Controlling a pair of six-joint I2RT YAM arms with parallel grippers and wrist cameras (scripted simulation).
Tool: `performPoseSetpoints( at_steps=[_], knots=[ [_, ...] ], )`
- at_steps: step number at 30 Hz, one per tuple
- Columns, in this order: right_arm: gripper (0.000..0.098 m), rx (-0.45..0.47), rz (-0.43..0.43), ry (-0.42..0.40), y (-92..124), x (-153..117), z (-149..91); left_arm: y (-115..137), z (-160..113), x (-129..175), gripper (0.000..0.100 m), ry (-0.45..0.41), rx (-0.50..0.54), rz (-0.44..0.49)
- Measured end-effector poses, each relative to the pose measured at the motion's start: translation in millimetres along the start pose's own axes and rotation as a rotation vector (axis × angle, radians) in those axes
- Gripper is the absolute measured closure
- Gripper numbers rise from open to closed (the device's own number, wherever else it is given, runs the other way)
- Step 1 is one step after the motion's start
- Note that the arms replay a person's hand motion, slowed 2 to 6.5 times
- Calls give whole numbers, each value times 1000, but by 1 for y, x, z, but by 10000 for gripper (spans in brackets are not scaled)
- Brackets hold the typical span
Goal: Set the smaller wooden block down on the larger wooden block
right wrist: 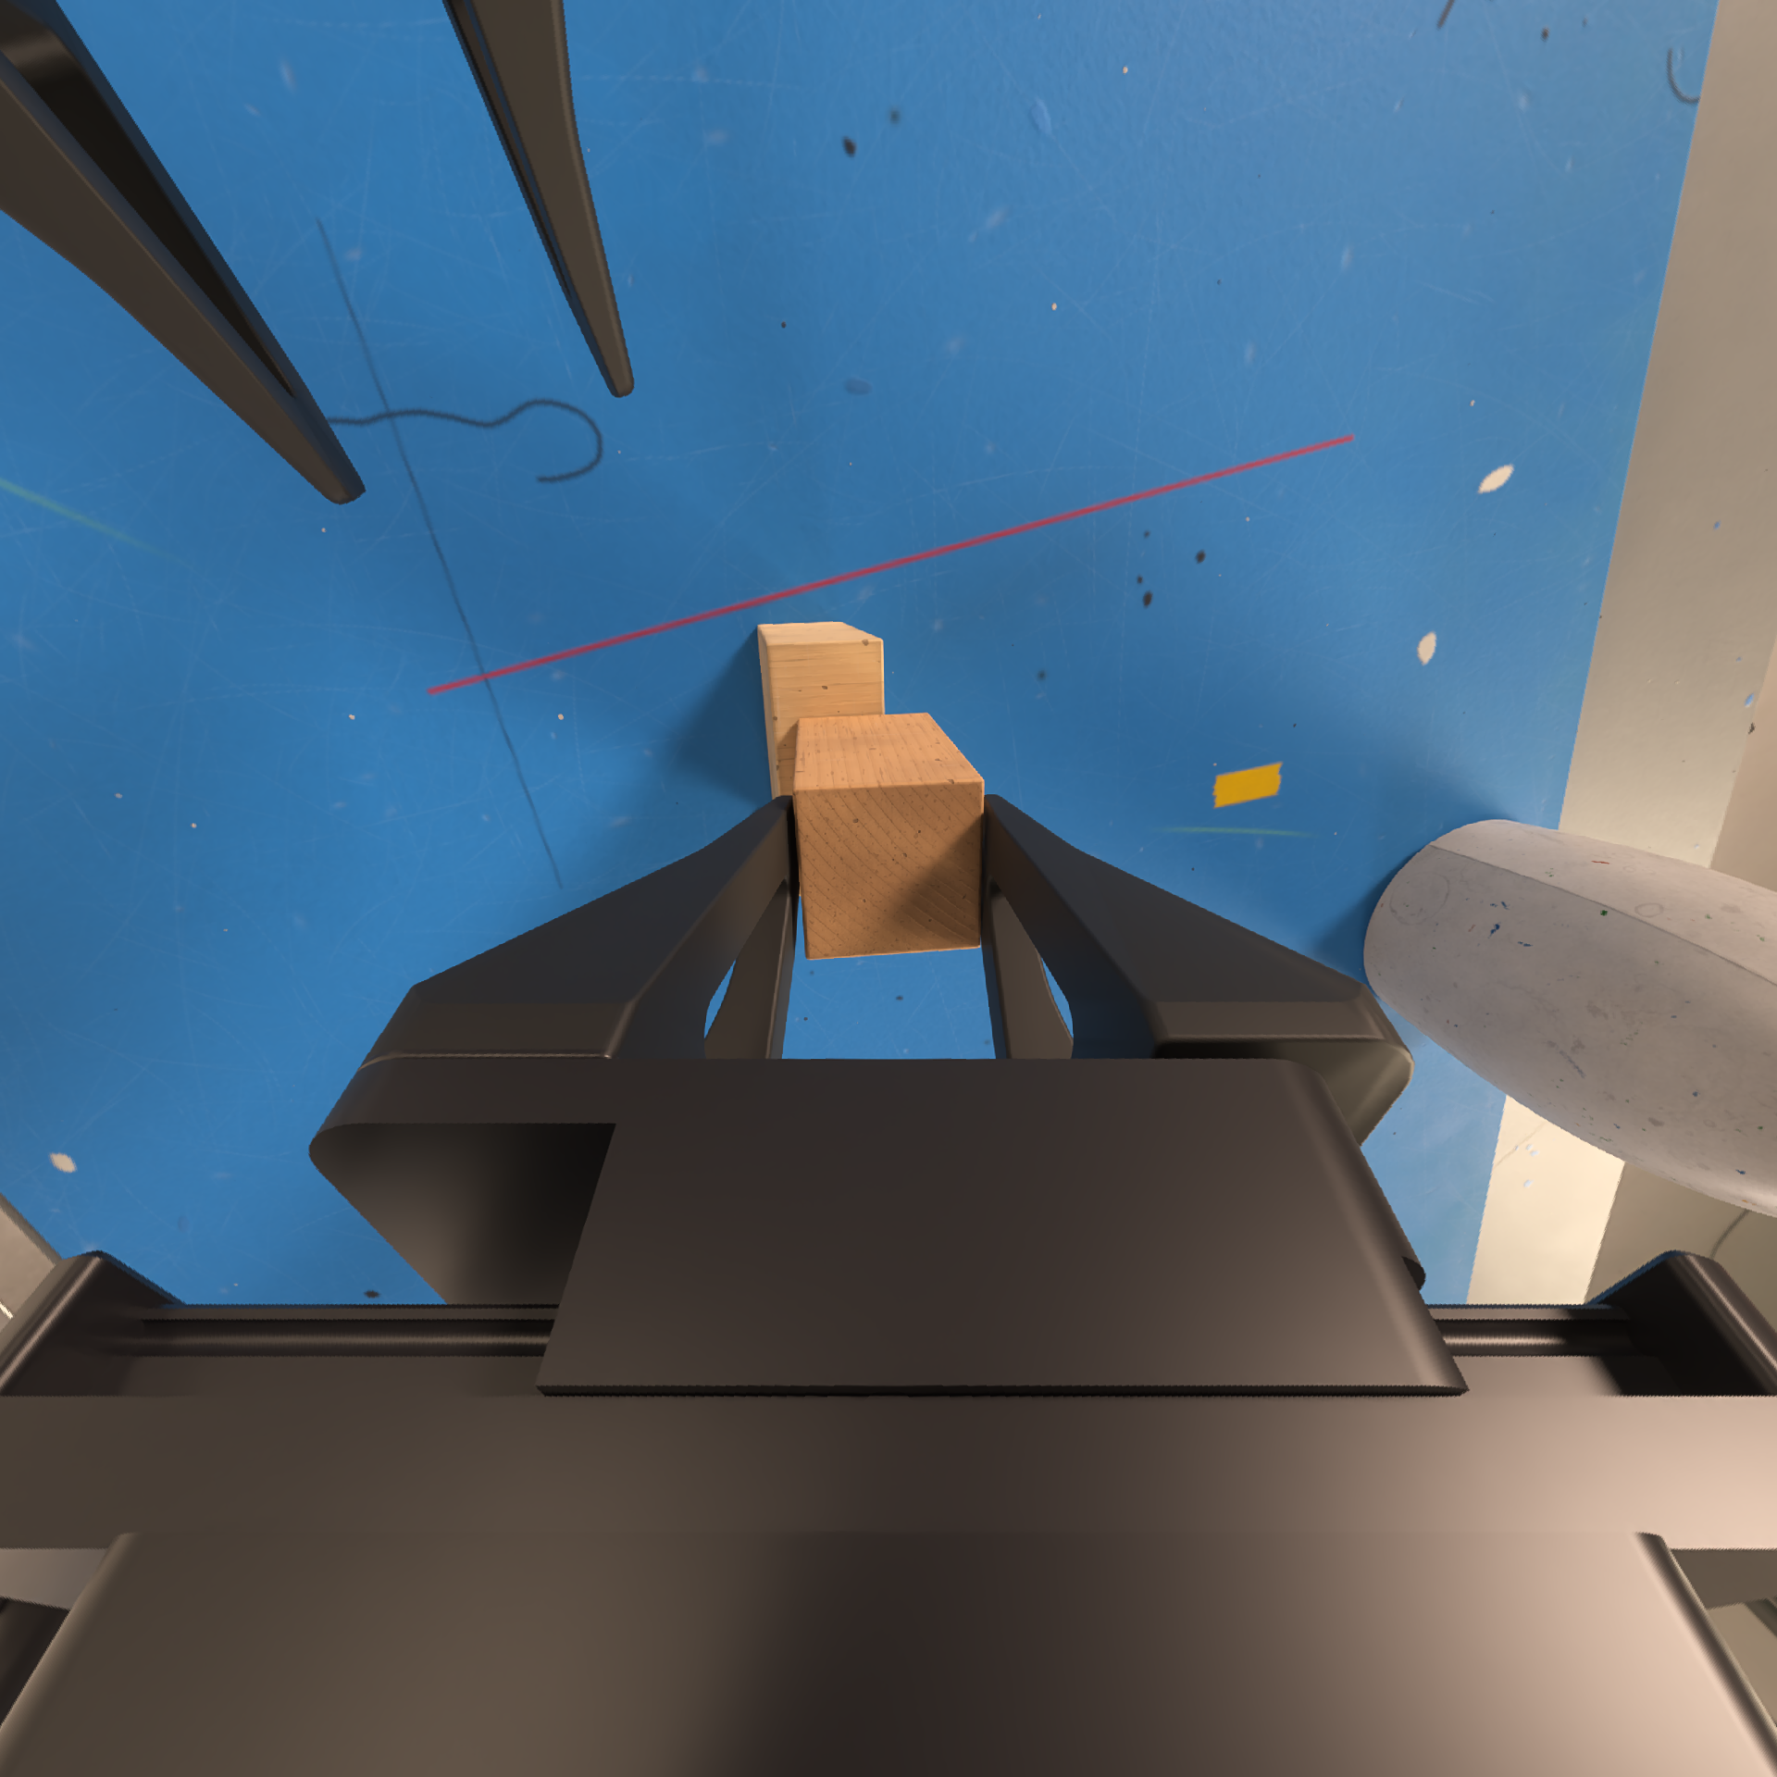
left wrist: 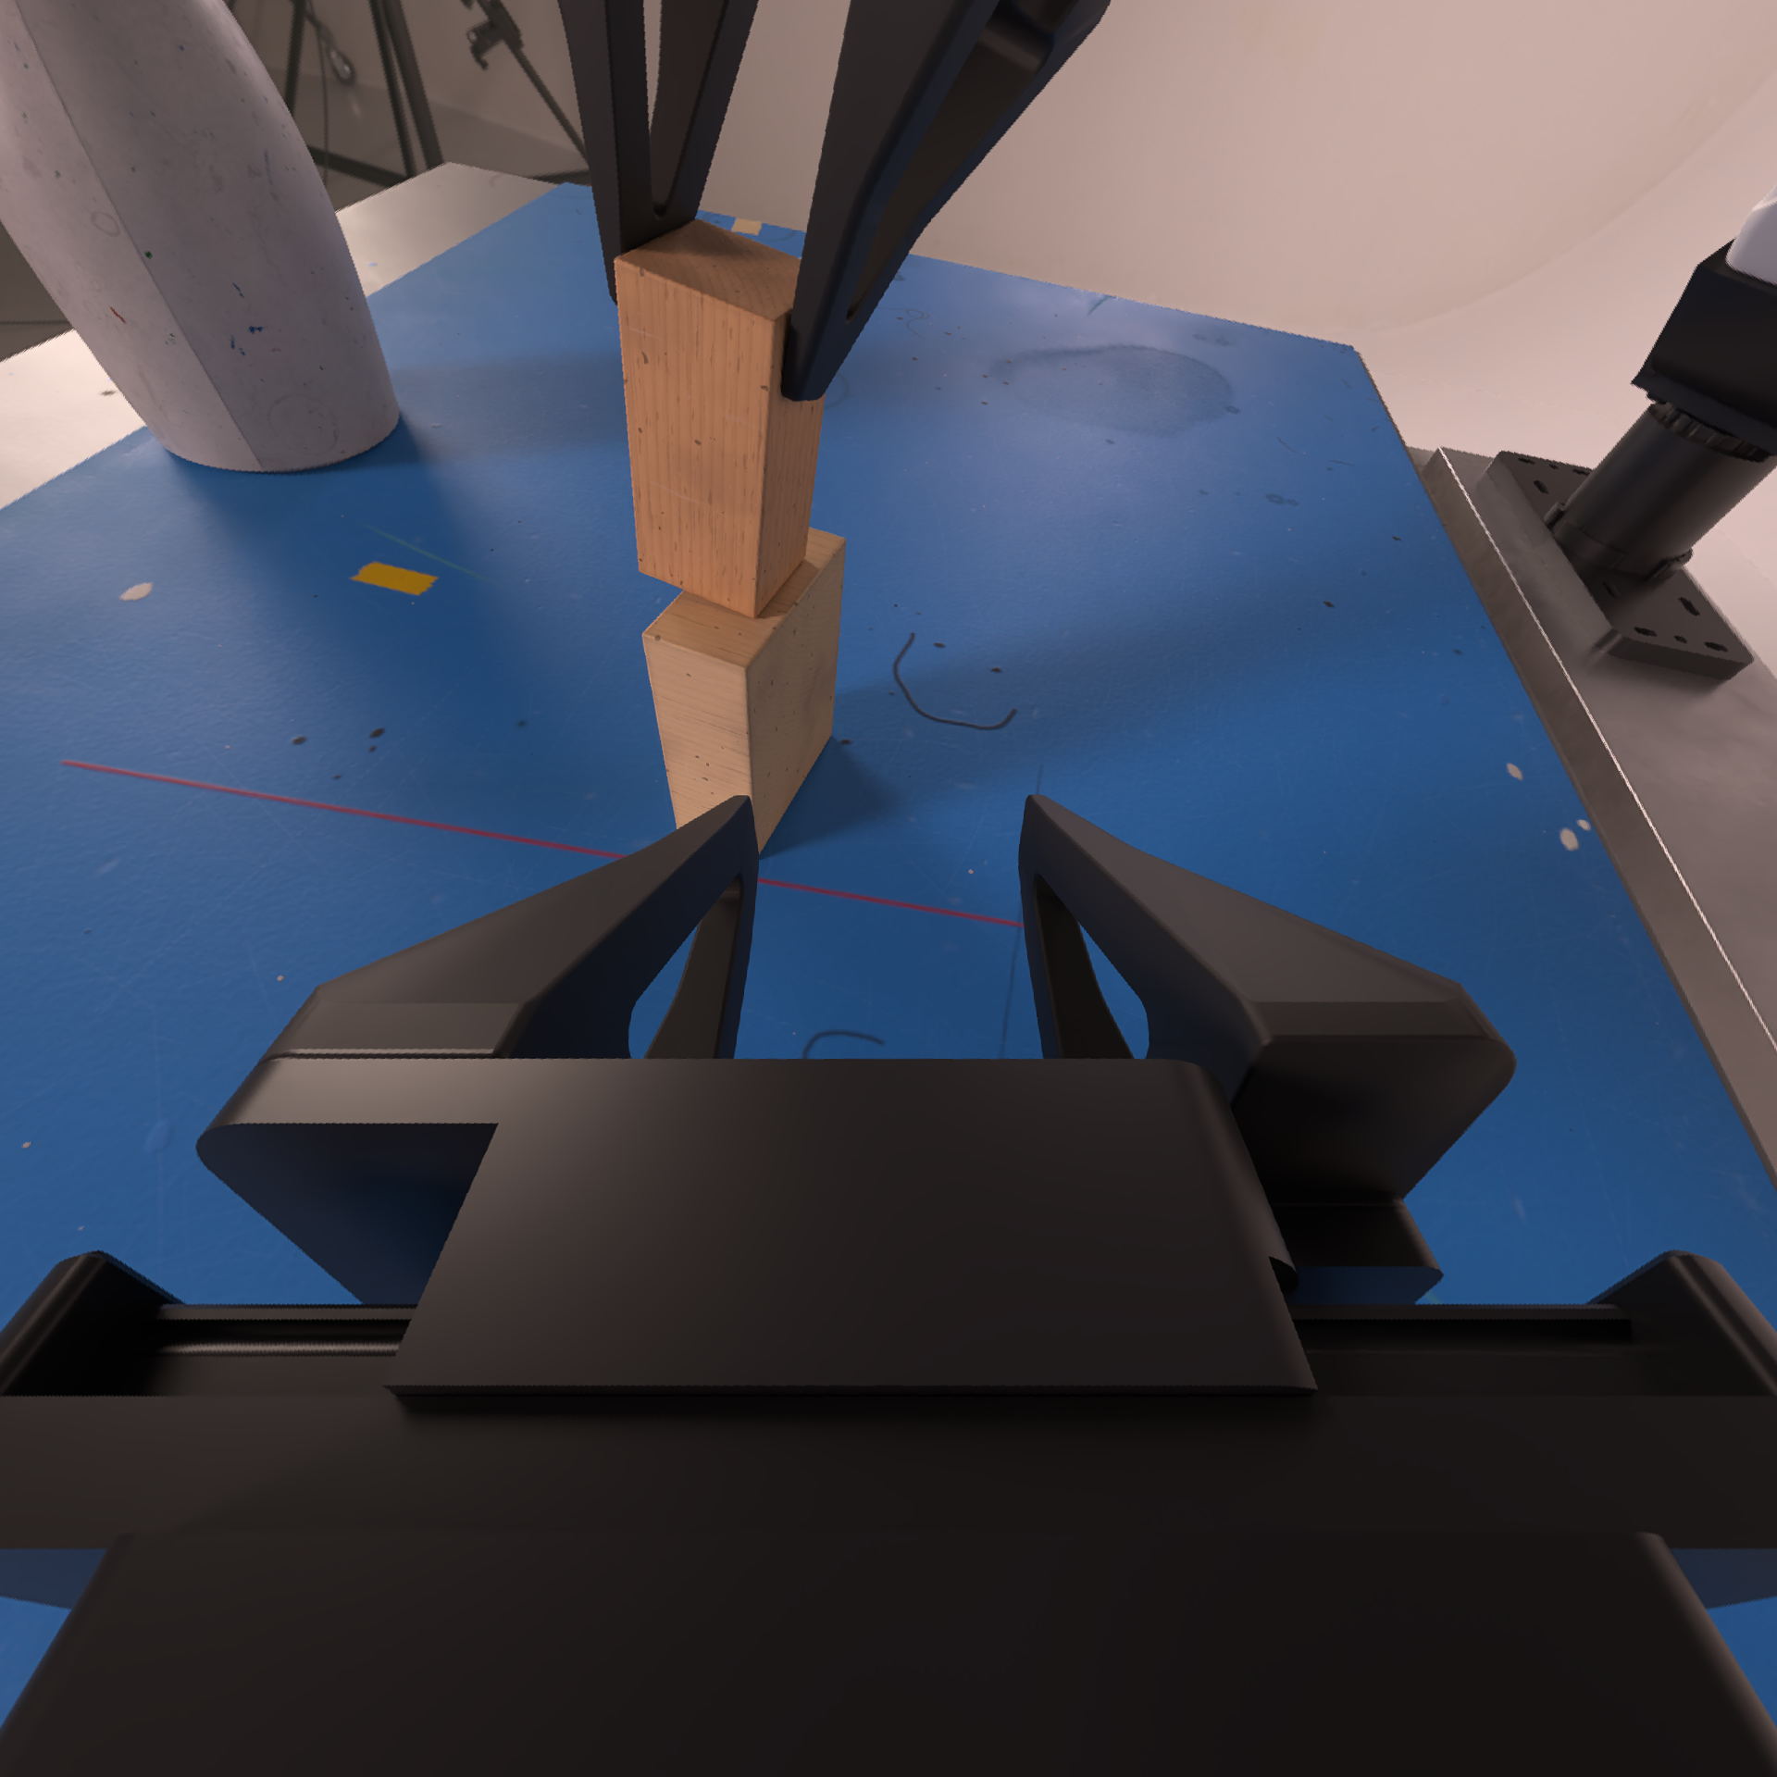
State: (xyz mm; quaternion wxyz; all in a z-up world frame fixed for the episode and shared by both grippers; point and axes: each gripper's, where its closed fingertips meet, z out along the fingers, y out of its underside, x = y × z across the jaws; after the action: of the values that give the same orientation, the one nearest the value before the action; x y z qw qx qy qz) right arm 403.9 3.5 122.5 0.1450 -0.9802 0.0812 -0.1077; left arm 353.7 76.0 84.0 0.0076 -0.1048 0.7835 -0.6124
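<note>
My right gripper [right wrist: 889,808] is shut on the darker orange-brown wooden block [right wrist: 889,837], gripping its upper part. In the left wrist view this gripper [left wrist: 712,337] comes down from above with the block [left wrist: 716,413] held upright. The block's lower end meets the top of the paler wooden block [left wrist: 745,712], shifted toward one side. I cannot tell whether they touch. The paler block [right wrist: 822,673] stands upright on the blue mat [left wrist: 1250,625]. My left gripper [left wrist: 889,837] is open and empty, low over the mat just in front of the paler block. It also shows in the right wrist view [right wrist: 481,437].
A white-grey pillar [left wrist: 192,240] stands at the mat's far left corner and also shows in the right wrist view [right wrist: 1587,1010]. A metal rail [left wrist: 1558,663] with a black arm mount [left wrist: 1635,538] runs along the right edge. A piece of yellow tape [left wrist: 394,577] lies on the mat.
</note>
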Motion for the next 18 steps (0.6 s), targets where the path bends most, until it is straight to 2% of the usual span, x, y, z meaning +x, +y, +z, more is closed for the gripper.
performPoseSetpoints(
  at_steps=[18],
  knots=[
    [666,0,-5,6,0,0,0,1,0,0,541,3,-4,1]
  ],
)
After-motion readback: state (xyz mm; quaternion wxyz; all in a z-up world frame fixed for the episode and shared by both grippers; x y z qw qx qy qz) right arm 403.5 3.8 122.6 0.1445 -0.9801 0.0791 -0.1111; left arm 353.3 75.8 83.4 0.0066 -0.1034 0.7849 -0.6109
